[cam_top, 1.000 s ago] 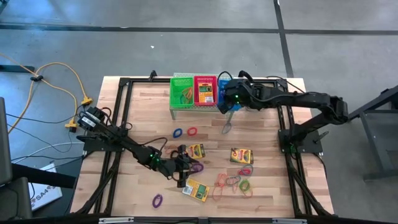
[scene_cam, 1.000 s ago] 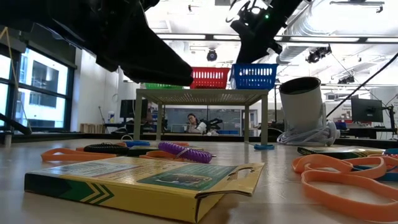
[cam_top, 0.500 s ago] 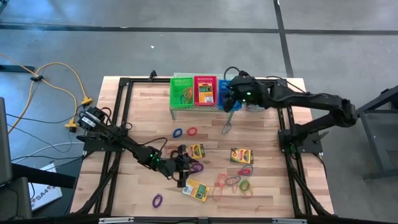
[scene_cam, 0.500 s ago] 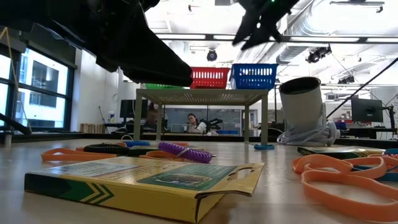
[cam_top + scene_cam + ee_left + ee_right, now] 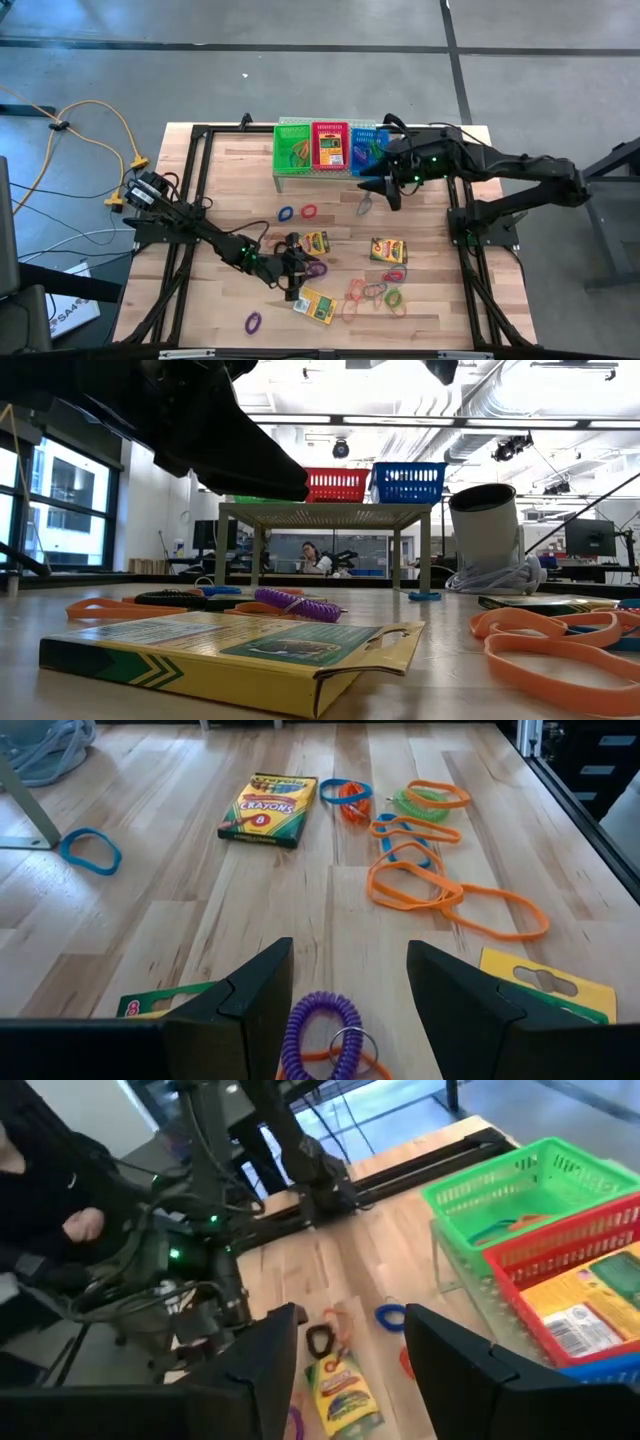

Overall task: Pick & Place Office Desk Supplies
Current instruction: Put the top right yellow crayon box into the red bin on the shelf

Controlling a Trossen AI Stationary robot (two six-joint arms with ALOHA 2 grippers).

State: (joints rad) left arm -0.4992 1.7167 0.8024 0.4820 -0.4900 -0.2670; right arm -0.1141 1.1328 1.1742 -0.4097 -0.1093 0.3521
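My left gripper (image 5: 299, 267) (image 5: 345, 995) is low over the table's near middle, open. Its fingers stand on either side of a purple spiral band (image 5: 322, 1032) with a small metal ring, which lies flat on the wood; I see no touch. Crayon boxes (image 5: 317, 242) (image 5: 389, 249) (image 5: 318, 306) lie flat around it. Loose rubber bands (image 5: 375, 293) in orange, green and blue lie to its right. My right gripper (image 5: 385, 192) (image 5: 350, 1350) hangs high, open and empty, just in front of the blue basket (image 5: 366, 150), which holds coloured bands.
Green (image 5: 294, 148), red (image 5: 330, 146) and blue baskets stand side by side on a wire shelf (image 5: 318, 173) at the far middle; the red one holds a crayon box. A pale cylinder with a coiled cable (image 5: 485, 535) stands by the shelf. Single bands (image 5: 286, 213) (image 5: 253, 322) lie apart.
My right gripper has risen from over the blue basket, tipped up from pointing steeply down, and drawn back toward the table's right and near side. The blue basket's contents show now. The left arm has kept still.
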